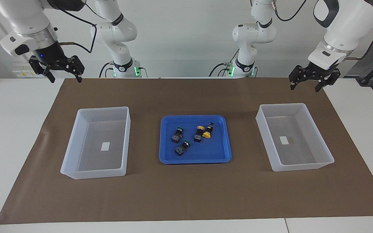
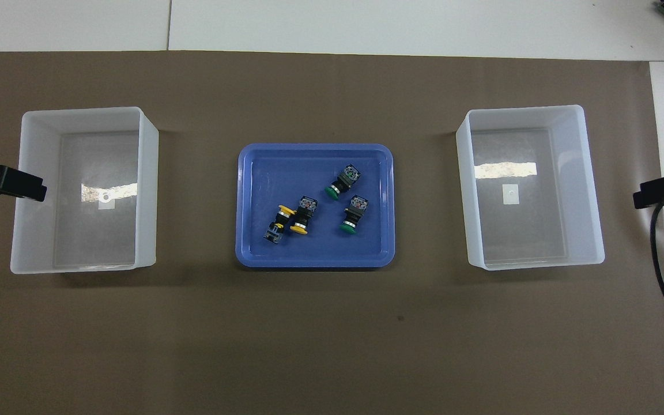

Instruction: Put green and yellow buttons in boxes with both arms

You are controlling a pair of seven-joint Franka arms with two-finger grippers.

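Two green buttons [image 1: 177,134] [image 2: 343,182] and two yellow buttons [image 1: 200,132] [image 2: 303,215] lie on their sides in the blue tray [image 1: 170,158] [image 2: 251,253] at mid-table. One translucent box [image 1: 299,167] [image 2: 18,190] stands toward the left arm's end and its twin [image 1: 92,173] [image 2: 592,190] toward the right arm's end. Each holds only a white sticker. My left gripper [image 1: 305,86] [image 2: 6,181] hangs open in the air over the mat's edge by its box. My right gripper [image 1: 65,78] [image 2: 663,191] hangs open over the mat's edge at its own end. Neither touches anything.
A brown mat [image 1: 186,194] covers most of the white table and carries the tray and both boxes. A black cable [image 2: 660,271] loops down from the right arm over the table's edge.
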